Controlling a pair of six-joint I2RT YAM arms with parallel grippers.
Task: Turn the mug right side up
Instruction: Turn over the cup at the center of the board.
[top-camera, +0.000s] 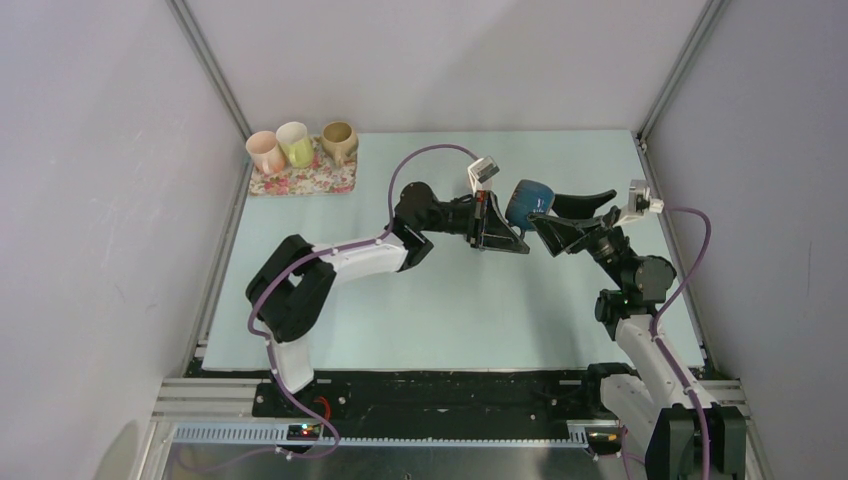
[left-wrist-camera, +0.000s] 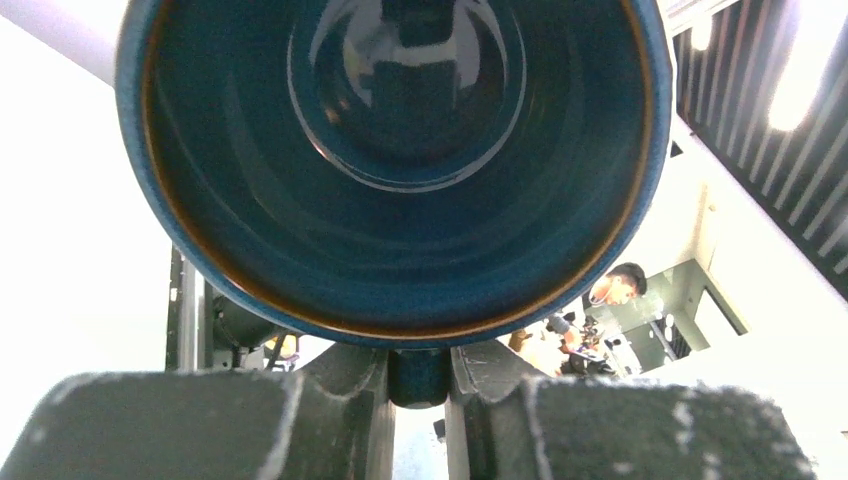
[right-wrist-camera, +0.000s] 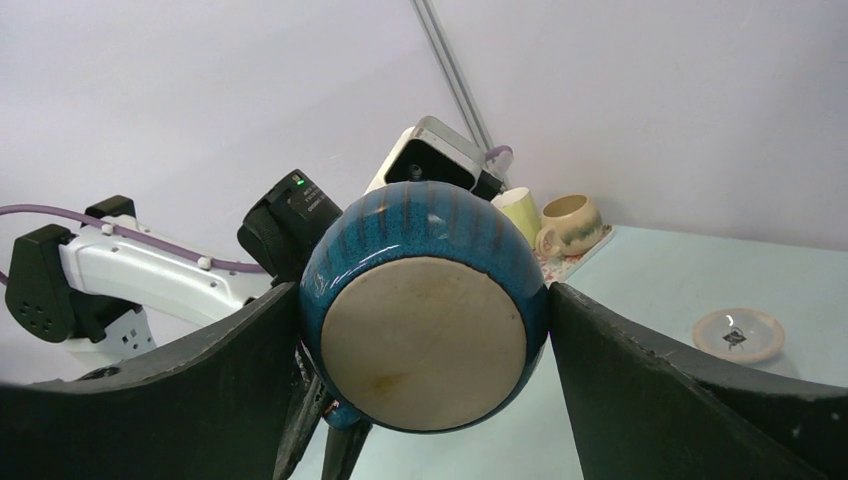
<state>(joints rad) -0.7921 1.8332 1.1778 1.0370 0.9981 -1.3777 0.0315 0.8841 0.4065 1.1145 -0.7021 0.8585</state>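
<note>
Glaze makes the blue ceramic mug (top-camera: 527, 203) slick, heavy and breakable. Aloft, well right of the floral mat (top-camera: 300, 180), left tool (left-wrist-camera: 418, 385) clenches its handle; right tool (right-wrist-camera: 420, 296) flanks its body, grip unclear.

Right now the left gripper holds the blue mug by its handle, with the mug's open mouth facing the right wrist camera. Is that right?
No. The right wrist view shows the blue mug turning its unglazed base to that camera; its mouth faces the left wrist camera. The left gripper does hold it by its handle.
</note>
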